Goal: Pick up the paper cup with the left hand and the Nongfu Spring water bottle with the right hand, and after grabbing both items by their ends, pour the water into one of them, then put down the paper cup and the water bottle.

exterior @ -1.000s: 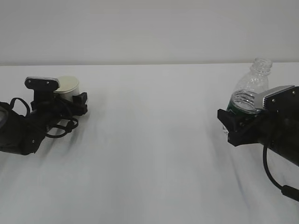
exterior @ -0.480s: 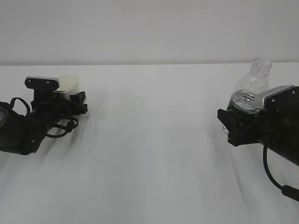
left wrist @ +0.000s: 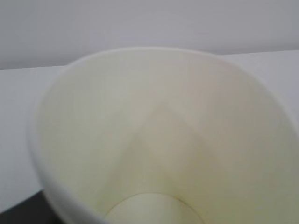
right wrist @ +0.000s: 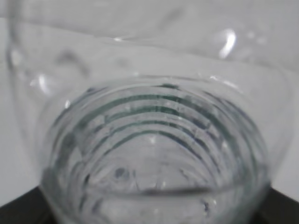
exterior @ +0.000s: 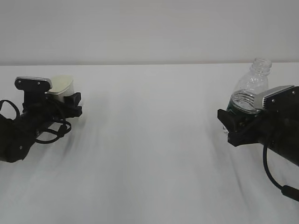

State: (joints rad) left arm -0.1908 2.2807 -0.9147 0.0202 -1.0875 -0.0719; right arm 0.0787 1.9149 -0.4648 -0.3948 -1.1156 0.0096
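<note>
Leftward has slid the left claw gripping the paper cup over the white table.

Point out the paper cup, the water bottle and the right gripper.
paper cup (exterior: 61,85): exterior view, on its pale inner wall near the rim.
water bottle (exterior: 251,88): exterior view, on its clear shoulder.
right gripper (exterior: 232,123): exterior view, at its black fingertips beside the bottle.
</note>
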